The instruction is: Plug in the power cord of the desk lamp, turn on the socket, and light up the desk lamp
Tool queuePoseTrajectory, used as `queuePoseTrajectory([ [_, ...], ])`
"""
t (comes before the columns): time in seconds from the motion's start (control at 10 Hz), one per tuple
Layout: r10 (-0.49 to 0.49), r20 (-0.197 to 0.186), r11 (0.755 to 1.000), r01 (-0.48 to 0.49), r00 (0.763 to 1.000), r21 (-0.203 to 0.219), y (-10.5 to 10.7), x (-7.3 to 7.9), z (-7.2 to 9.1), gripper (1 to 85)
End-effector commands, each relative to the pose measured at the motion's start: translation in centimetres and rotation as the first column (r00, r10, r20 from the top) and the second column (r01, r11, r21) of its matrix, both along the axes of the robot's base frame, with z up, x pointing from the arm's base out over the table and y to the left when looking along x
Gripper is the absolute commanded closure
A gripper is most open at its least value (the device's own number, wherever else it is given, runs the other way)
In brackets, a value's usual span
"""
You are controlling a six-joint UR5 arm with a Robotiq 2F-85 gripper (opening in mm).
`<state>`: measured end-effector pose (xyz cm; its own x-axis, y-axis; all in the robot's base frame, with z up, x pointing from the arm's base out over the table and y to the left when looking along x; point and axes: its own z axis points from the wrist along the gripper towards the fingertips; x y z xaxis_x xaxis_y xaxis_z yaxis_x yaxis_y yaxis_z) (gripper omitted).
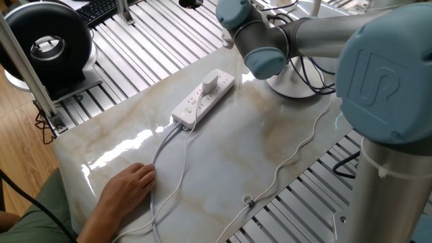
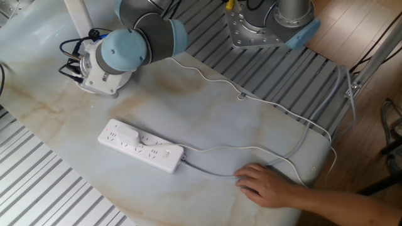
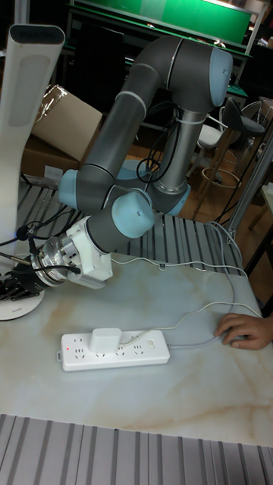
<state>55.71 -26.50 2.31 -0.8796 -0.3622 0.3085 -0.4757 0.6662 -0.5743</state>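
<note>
The plug block [image 3: 107, 339] of the power cord [image 1: 297, 152] already sits in the socket [image 3: 114, 351], which lies flat mid-bench [image 2: 220, 125] with a small red light showing at its far end, so by my reading only the lamp is left to switch on. That would explain why the hand [image 3: 17, 276] reaches low over the round base of the desk lamp [image 3: 23, 91] at the bench's far corner. Its dark fingers are bunched there; whether they are apart or together I cannot tell.
</note>
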Motion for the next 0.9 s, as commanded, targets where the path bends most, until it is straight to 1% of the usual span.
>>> queuePoseTrajectory([
  [0.0, -0.015, 0.0, 1.0, 0.015, 1.0, 0.018, 0.4, 0.1, 0.3, 84.7],
  [0.2, -0.025, -0.007, 0.999, 0.025, 1.0, 0.038, 0.9, -0.2, 0.2, 84.7],
  [0.5, -0.057, -0.013, 0.997, 0.057, 0.998, 0.043, 2.4, -1.0, 0.1, 84.7],
  [0.6, -0.052, -0.017, 0.998, 0.053, 0.999, 0.046, 2.5, -0.9, 0.1, 84.7],
  [0.7, -0.014, -0.022, 1.0, 0.014, 1.0, 0.012, 1.3, -0.2, 1.1, 84.7],
  [0.8, 0.057, -0.027, 0.995, -0.059, 0.998, -0.08, -1.3, 1.3, 3.8, 84.7],
])
